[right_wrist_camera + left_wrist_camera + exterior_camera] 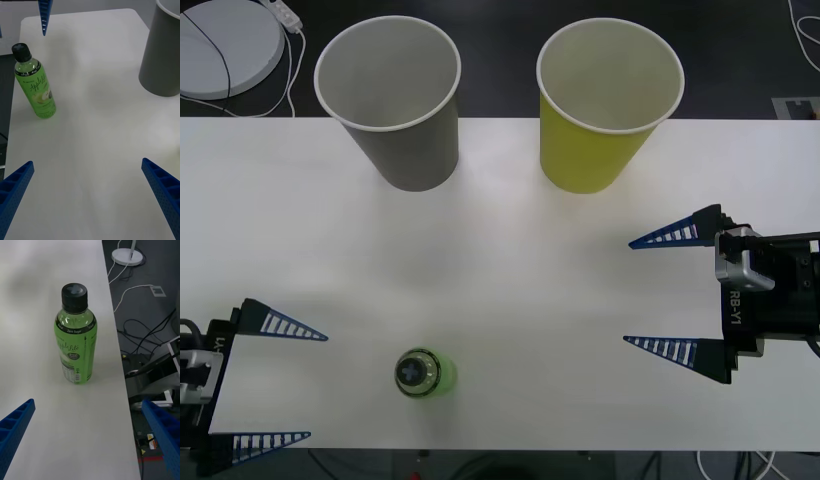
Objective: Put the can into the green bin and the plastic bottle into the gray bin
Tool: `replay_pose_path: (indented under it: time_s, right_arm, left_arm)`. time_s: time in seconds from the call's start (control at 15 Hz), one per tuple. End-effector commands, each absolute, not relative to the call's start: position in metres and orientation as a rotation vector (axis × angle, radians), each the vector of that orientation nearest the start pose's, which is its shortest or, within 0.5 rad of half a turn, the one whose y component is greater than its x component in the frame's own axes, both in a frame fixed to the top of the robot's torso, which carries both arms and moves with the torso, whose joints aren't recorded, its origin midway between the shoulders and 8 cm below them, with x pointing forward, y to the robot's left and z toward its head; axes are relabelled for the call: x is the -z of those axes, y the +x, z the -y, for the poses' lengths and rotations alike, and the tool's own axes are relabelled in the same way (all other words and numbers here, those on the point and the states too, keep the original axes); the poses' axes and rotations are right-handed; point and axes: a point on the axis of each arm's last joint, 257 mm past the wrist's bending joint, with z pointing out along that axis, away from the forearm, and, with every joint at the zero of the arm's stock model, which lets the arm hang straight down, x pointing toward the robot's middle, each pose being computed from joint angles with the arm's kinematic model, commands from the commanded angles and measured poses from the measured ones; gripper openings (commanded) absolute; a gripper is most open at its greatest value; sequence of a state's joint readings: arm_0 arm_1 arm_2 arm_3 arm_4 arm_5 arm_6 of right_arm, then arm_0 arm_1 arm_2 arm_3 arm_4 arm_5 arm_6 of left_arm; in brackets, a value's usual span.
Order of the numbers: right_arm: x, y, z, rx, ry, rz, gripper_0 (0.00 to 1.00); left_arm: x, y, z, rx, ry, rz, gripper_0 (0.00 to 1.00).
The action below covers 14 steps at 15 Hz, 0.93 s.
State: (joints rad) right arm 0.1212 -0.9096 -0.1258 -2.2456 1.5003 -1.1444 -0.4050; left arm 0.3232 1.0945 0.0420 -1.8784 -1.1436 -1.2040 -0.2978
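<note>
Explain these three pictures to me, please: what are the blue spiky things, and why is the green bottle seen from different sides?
The blue ribbed wedges are a two-armed robot's fingers. The wide picture comes from a camera above its arms; the other two come from cameras on its wrists, hence the different angles. The left gripper sits open at the table's near left corner, close to the plastic bottle, which stands upright near the front edge. The right gripper sits open on the right side. At the far edge stand the gray bin and the green bin, both upright. Nothing is held. The bottle belongs in the gray bin.
</note>
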Motion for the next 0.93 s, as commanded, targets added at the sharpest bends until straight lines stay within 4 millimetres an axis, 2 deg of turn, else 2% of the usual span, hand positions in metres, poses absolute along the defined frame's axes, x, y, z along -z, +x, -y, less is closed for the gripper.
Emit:
replay_pose_path:
  time_s: [0.07, 0.27, 0.93]
  right_arm:
    - [0.147, 0.329, 0.165, -0.377, -1.546, -1.511, 1.0]
    - [0.147, 0.329, 0.165, -0.377, -1.546, -1.511, 1.0]
    - [0.147, 0.329, 0.165, -0.377, -1.546, -1.511, 1.0]
  left_arm:
    - [0.254, 0.266, -0.247, 0.524, 1.721, -1.427, 1.0]
    - [0.259, 0.273, -0.244, 0.518, 1.701, -1.423, 1.0]
    - [0.277, 0.283, -0.209, 0.516, 1.672, -1.387, 1.0]
